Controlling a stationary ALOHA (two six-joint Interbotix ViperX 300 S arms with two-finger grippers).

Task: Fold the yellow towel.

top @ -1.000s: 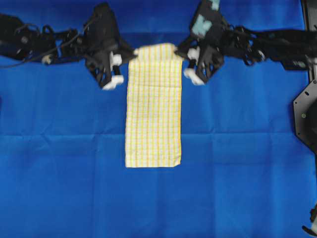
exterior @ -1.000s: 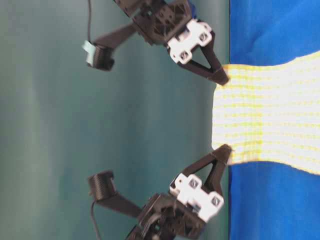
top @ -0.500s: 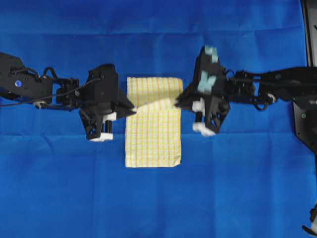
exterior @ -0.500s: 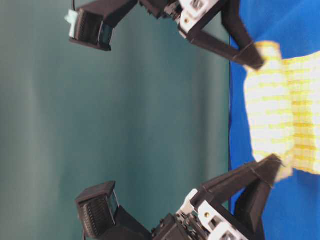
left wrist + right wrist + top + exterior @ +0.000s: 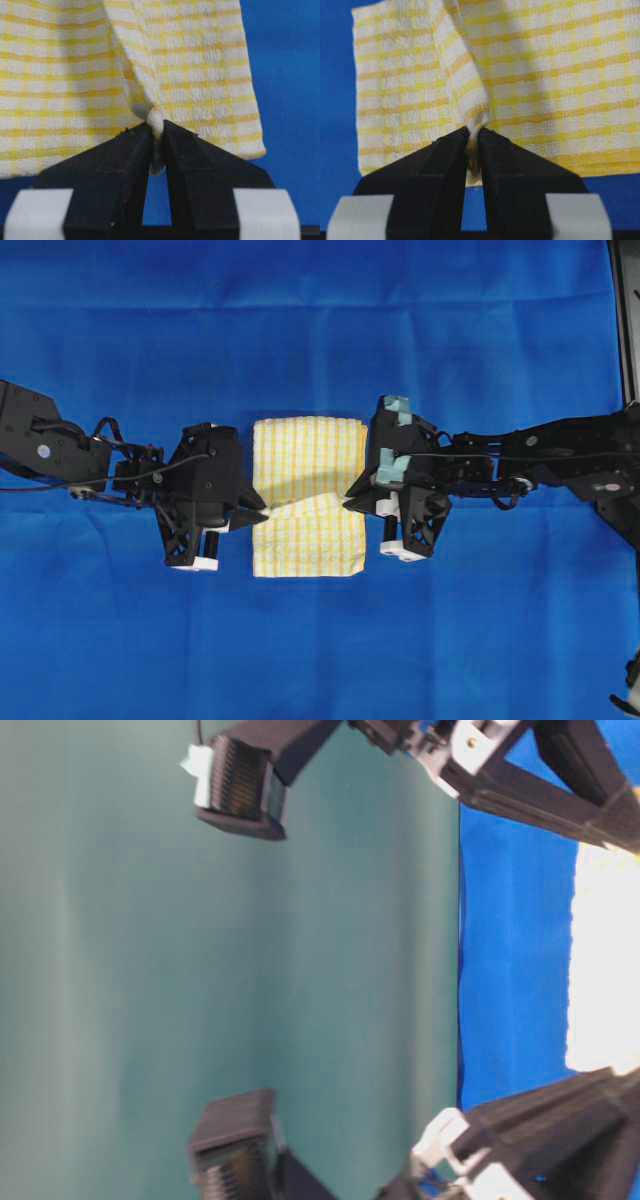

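Note:
The yellow towel (image 5: 307,495), white with a yellow check, lies on the blue cloth at the middle of the overhead view, doubled over on itself. My left gripper (image 5: 262,511) is shut on the folded-over layer's left corner, and the pinched corner shows between its tips in the left wrist view (image 5: 155,122). My right gripper (image 5: 350,502) is shut on the right corner, seen in the right wrist view (image 5: 475,125). Both hold the upper layer a little above the lower layer, short of the towel's near edge (image 5: 307,570). In the table-level view the towel (image 5: 605,960) is a bright patch between the arms.
The blue background cloth (image 5: 320,660) covers the whole table. A black mount (image 5: 625,470) stands at the right edge. In the table-level view both arms (image 5: 540,790) fill the top and bottom, in front of a green wall (image 5: 150,970).
Both grippers have carried the towel's far edge toward the near edge, from the back of the table to past the middle. The towel now lies doubled and looks much shorter.

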